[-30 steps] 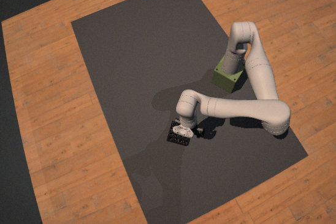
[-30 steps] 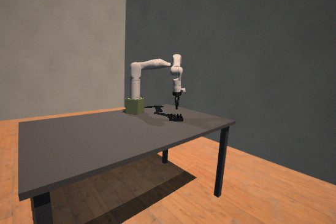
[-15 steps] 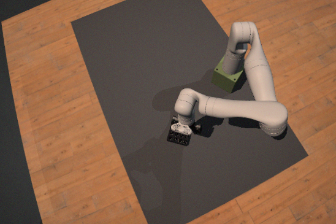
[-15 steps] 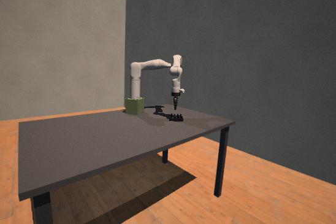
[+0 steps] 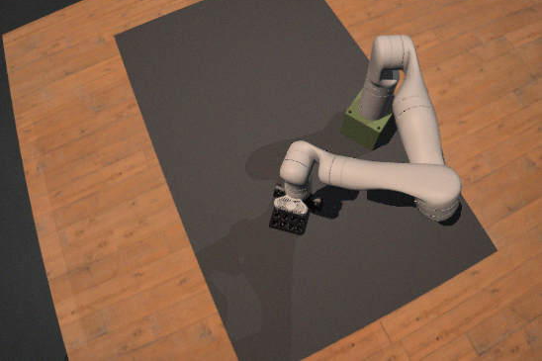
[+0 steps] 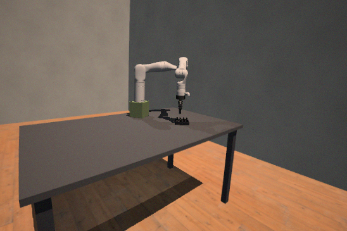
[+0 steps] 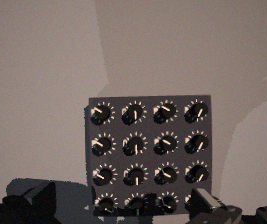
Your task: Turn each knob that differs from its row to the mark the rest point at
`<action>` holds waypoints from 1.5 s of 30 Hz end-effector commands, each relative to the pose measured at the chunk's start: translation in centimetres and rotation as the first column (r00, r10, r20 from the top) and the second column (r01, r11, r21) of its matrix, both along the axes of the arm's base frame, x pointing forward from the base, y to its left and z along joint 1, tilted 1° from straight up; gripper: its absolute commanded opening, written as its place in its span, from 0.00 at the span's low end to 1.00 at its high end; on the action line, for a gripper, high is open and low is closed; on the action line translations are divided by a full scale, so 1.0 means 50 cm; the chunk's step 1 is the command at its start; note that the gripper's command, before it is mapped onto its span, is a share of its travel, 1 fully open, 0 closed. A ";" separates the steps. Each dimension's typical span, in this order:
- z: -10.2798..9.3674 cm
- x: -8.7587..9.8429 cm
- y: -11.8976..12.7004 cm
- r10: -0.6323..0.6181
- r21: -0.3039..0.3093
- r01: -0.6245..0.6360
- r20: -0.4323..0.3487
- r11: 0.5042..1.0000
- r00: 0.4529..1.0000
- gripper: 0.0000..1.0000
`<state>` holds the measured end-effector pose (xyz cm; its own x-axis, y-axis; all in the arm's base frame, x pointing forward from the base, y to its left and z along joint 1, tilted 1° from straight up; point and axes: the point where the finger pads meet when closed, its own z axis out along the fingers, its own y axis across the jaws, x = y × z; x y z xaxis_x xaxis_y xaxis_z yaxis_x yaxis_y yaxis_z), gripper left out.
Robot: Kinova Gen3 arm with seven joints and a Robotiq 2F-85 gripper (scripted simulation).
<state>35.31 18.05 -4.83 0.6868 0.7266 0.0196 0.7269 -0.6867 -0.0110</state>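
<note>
The black knob box [image 5: 288,231] [image 6: 182,123] [image 7: 120,160] stands on the table. In the wrist view its knobs form a four-by-four grid, with the ring gaps and unreadable names toward the left. White lines in the leftmost column point up-left, in the second down, in the third up-left, in the rightmost down-left. The lowest knobs are partly hidden or shaded, so their lines are less clear. No socket can be made out. My gripper [image 6: 180,112] [image 7: 122,202] is open and empty, pointing down above the box, its fingers at the wrist view's lower edge.
The dark grey table [image 5: 208,77] [image 6: 95,147] carries the green base block [image 5: 363,132] [image 6: 138,109] of the arm. The forearm [image 5: 381,174] reaches across from the base side. Arm shadows fall beside the box.
</note>
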 end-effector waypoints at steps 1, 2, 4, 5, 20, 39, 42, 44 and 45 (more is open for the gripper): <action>0.000 0.002 -0.006 0.003 -0.005 -0.003 0.001 1.000 1.000 1.00; 0.000 0.002 -0.006 0.003 -0.005 -0.003 0.001 1.000 1.000 1.00; -0.001 0.002 -0.010 0.007 -0.010 -0.007 0.002 1.000 1.000 1.00; -0.001 0.003 -0.014 0.011 -0.014 -0.011 0.002 1.000 1.000 1.00; -0.003 0.005 -0.030 0.026 -0.030 -0.026 0.004 0.999 1.000 1.00; -0.003 0.007 -0.037 0.033 -0.038 -0.033 0.004 0.999 0.999 1.00; -0.003 0.007 -0.037 0.033 -0.038 -0.033 0.004 0.999 0.999 1.00; -0.003 0.007 -0.037 0.033 -0.038 -0.033 0.004 0.999 0.999 1.00; -0.003 0.007 -0.037 0.033 -0.038 -0.033 0.004 0.999 0.999 1.00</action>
